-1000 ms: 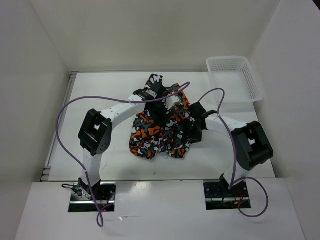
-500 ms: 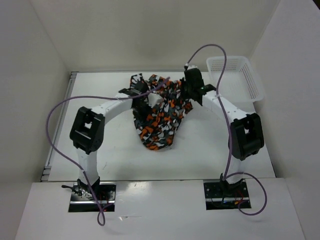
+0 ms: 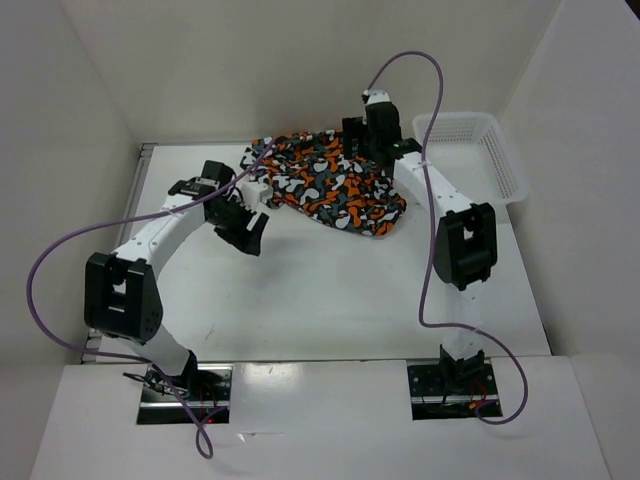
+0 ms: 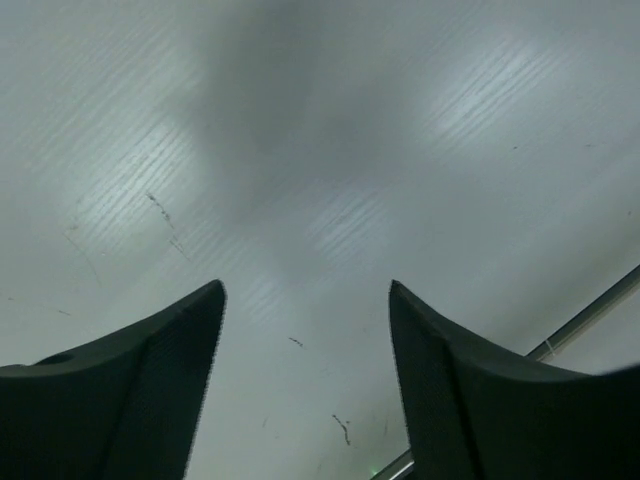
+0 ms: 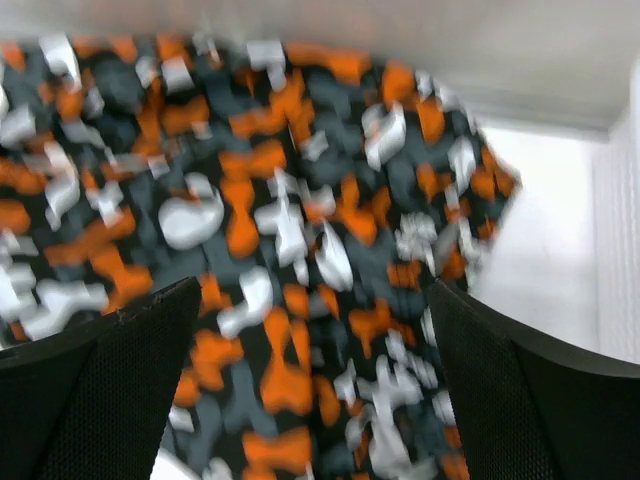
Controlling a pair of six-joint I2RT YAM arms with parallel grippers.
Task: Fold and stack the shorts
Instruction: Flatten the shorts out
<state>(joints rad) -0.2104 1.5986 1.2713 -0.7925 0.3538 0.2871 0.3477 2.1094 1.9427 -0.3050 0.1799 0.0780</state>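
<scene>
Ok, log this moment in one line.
shorts spread out, far side of table | left hand open, empty | right hand open, above shorts

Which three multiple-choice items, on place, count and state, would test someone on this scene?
1. Where do the shorts lie? A. spread on the table, left of the white lattice basket; B. inside that basket; C. at the table's near edge.
2. How many baskets are there? A. two; B. one; C. three.
3. How is the left gripper? A. shut on the shorts; B. shut, empty; C. open over bare table.
A, the cloth lies beside the basket; B, only one shows; C, its jaws stand apart.
</scene>
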